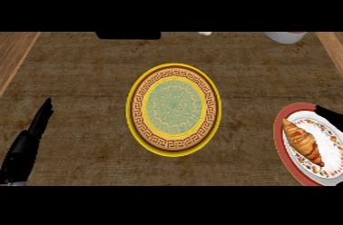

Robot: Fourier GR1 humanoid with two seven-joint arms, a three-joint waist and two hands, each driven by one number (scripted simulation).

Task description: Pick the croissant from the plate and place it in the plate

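Croissant (303, 142) on red-rimmed plate (280, 133), untouched

Golden croissant (303, 142) lengthwise on red-rimmed floral plate (284, 142) at right; yellow-rimmed patterned plate (138, 111) centre, well apart.

— How's my light?
— Dim and even across the counter (80, 74); I see no glare, only faint soft shadow beside the yellow plate (173, 109).
— Edges?
— Plates look stretched taller than wide.
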